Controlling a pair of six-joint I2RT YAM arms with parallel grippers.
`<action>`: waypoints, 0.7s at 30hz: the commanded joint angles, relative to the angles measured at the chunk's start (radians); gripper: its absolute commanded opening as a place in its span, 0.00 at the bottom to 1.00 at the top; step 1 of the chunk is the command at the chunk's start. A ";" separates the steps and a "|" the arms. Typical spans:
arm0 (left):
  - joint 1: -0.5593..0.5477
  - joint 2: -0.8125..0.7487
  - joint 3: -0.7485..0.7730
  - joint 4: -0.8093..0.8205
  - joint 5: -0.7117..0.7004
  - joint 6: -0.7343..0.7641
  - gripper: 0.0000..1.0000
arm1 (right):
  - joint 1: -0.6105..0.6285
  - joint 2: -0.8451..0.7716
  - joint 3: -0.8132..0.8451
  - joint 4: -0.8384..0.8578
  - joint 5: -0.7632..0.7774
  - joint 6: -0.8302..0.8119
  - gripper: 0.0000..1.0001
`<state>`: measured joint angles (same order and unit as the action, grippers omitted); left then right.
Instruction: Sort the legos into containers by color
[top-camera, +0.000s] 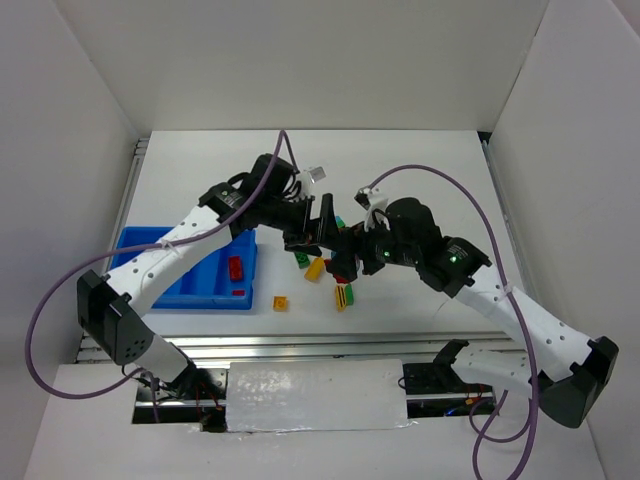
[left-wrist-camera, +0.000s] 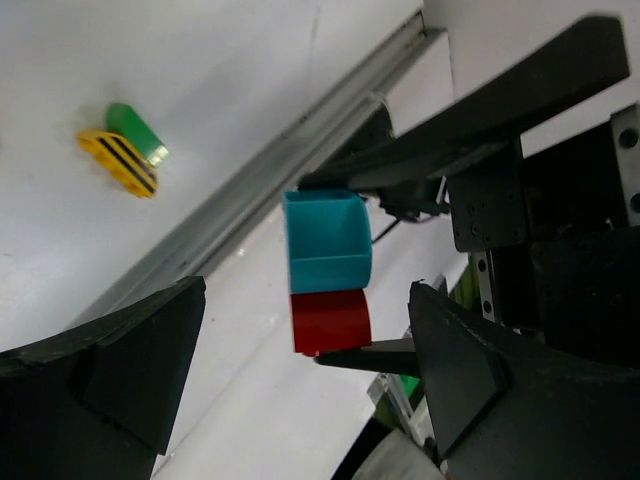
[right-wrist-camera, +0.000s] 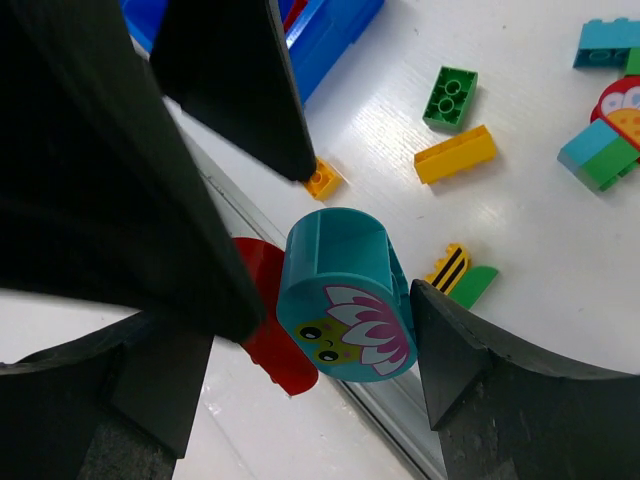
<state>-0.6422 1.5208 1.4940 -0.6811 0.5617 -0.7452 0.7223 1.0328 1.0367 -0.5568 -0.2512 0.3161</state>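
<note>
**Two tools meet over one stack**

The right tool (right-wrist-camera: 310, 320) is pinching a teal-and-red stack (right-wrist-camera: 345, 300) of legos, held up above the table (top-camera: 420, 180). The left tool (left-wrist-camera: 308, 292) straddles that same stack, fingers spread wide, touching nothing. Down below lie a yellow brick (right-wrist-camera: 455, 155) and a green brick (right-wrist-camera: 449, 97). In the blue tray (top-camera: 215, 303), a red lego (top-camera: 236, 268) sits in the right-hand compartment

Half-hidden red brick (right-wrist-camera: 268, 350) behind teal piece (right-wrist-camera: 340, 262)
</note>
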 joint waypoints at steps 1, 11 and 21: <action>-0.028 0.007 0.005 0.058 0.084 -0.034 0.94 | 0.009 -0.004 0.059 0.008 0.007 -0.034 0.02; -0.080 0.036 -0.028 0.068 0.063 -0.042 0.60 | 0.038 0.024 0.108 0.011 -0.033 -0.051 0.04; -0.088 0.036 0.012 0.038 -0.012 -0.023 0.00 | 0.062 -0.014 0.056 0.075 -0.042 -0.038 0.99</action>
<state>-0.7223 1.5658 1.4673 -0.6476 0.5774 -0.7979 0.7673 1.0718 1.0889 -0.6037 -0.2672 0.2699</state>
